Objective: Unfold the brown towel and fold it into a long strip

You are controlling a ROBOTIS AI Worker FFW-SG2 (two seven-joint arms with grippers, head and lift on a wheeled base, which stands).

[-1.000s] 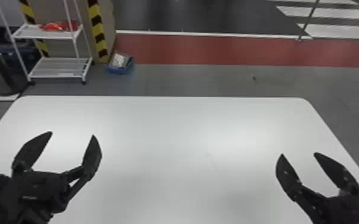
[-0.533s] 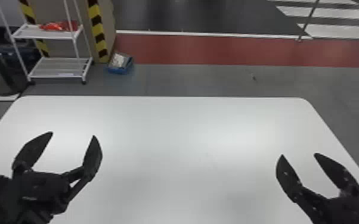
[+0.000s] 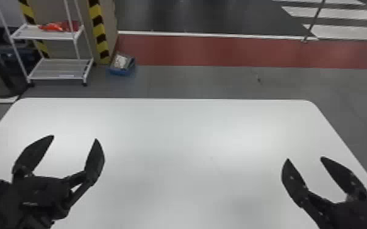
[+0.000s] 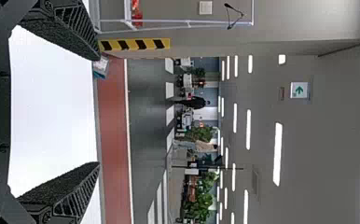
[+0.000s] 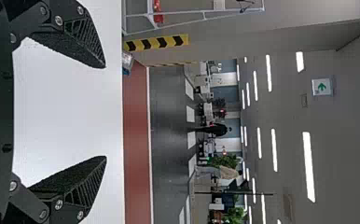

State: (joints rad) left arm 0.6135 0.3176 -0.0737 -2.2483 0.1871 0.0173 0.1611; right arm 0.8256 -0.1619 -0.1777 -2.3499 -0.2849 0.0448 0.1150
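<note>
Nearest, left side: left gripper over the near left part of the white table, jaws spread wide, nothing between them. Nearest, right side: right gripper above the near right part, jaws also wide and empty. Both point forward, roughly level, a broad stretch of tabletop between them.

Position of the brown towel: cannot be told, nor how it is bundled. Handling, judged from the task alone: light, soft and limp, little risk of breakage or slipping from a firm pinch. It will probably sag between holds, and stacked layers may drag on one another. Suggested holds: a free corner for each gripper to open it out, then both ends of one long edge, carried over evenly and laid parallel to the opposite edge. The flat fingers would need to tip down and catch cloth only, without pressing hard on the tabletop. Main risk: taking several layers at once.

Farther off: blue box on the floor, white rack beside it, red floor band beyond.
</note>
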